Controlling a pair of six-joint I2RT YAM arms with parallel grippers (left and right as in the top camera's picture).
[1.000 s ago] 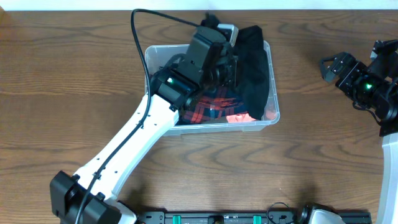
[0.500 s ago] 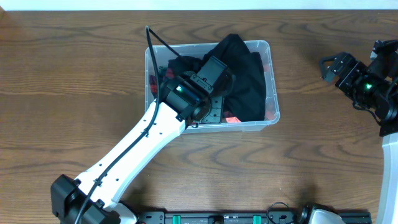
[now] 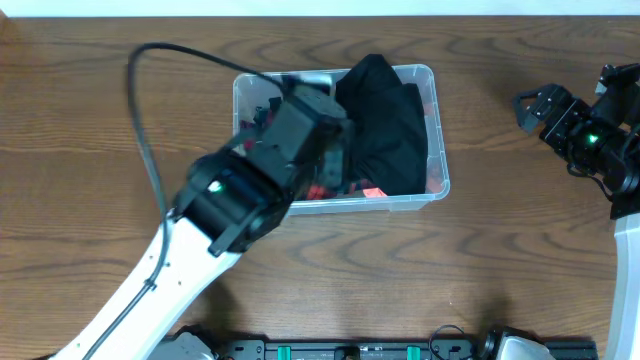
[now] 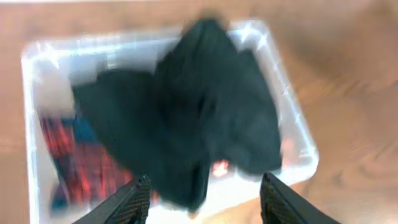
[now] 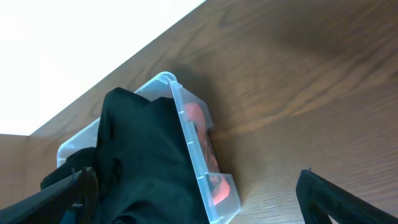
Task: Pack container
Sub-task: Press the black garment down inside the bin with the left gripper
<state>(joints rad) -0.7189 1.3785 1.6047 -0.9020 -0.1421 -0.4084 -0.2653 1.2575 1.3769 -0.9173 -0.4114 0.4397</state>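
Observation:
The container (image 3: 438,104), a clear plastic tub, stands at the table's middle back. A black garment (image 3: 385,130) lies heaped in its right half and over the middle (image 4: 186,118). Red plaid cloth (image 4: 68,149) lies beneath it on the left, and an orange-red item (image 4: 219,167) shows at the near wall. My left arm (image 3: 235,195), blurred by motion, hangs above the tub's left part. My left gripper (image 4: 202,190) is open above the tub's middle with nothing between its fingers. At the far right, my right gripper (image 3: 532,103) is wide open and apart from the tub (image 5: 186,118).
Bare wooden table (image 3: 100,100) surrounds the tub on all sides. The left arm's black cable (image 3: 145,120) loops over the table left of the tub. A dark rail (image 3: 350,350) runs along the front edge.
My left gripper has opened and let go of the black garment, which now lies in the tub. The left arm has risen and pulled back toward the front left. The right arm has not moved.

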